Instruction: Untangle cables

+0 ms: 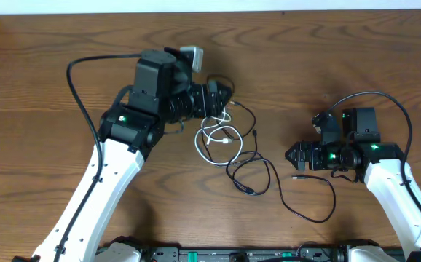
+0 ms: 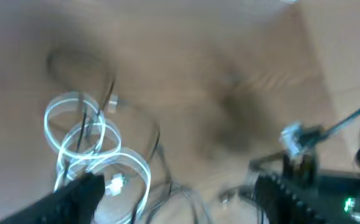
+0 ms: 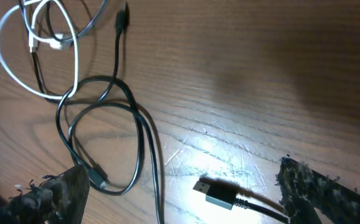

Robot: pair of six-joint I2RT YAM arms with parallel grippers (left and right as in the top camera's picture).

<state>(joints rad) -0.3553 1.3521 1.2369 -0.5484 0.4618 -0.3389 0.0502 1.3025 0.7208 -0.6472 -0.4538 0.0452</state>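
A white cable (image 1: pixel 209 137) lies coiled at the table's middle, tangled with a thin black cable (image 1: pixel 250 173) that loops to the right of it. My left gripper (image 1: pixel 221 96) hovers at the white coil's upper edge. In the blurred left wrist view the gripper (image 2: pixel 180 190) is open and empty, with the white coil (image 2: pixel 86 140) by its left finger. My right gripper (image 1: pixel 292 154) is open, just above the black cable's USB plug (image 1: pixel 298 177). In the right wrist view the plug (image 3: pixel 217 193) lies on the wood between the open fingers (image 3: pixel 183 193), and the black loops (image 3: pixel 105 124) and white coil (image 3: pixel 37 50) are to the left.
The black cable's tail curves in a wide loop (image 1: pixel 320 215) toward the front edge below my right gripper. The wooden table (image 1: pixel 341 58) has bare room at the back right and at the far left.
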